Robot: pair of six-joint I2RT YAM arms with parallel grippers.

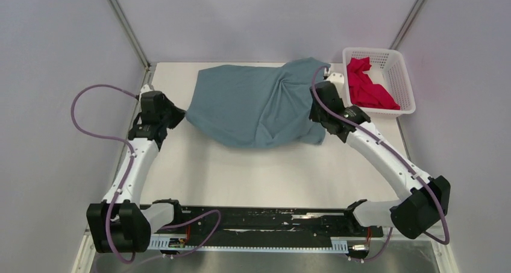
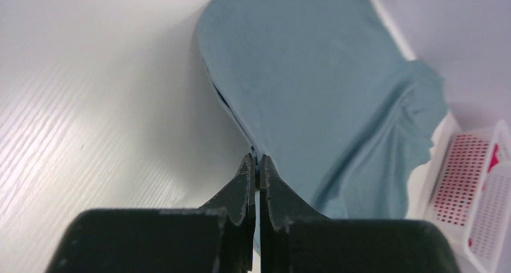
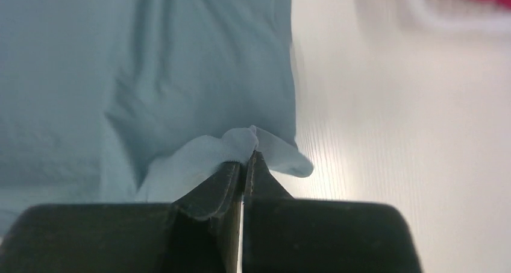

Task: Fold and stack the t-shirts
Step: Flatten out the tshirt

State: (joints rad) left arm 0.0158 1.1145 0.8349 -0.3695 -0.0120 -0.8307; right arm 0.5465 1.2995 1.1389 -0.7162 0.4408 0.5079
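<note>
The dusty blue-grey t-shirt (image 1: 253, 104) lies spread and wrinkled at the back middle of the table. My left gripper (image 1: 180, 116) is shut at its left corner, with the shirt's edge (image 2: 313, 86) running into the fingertips (image 2: 256, 160). My right gripper (image 1: 324, 74) is shut on a bunched fold of the shirt's right edge (image 3: 241, 143) and holds it raised, so folds fan out from there. The crimson-pink t-shirt (image 1: 367, 86) lies crumpled in the basket, apart from both grippers.
The white lattice basket (image 1: 410, 80) stands at the back right corner, also in the left wrist view (image 2: 476, 207) and blurred in the right wrist view (image 3: 458, 21). Grey walls close in the table on three sides. The arm bases sit at the near edge.
</note>
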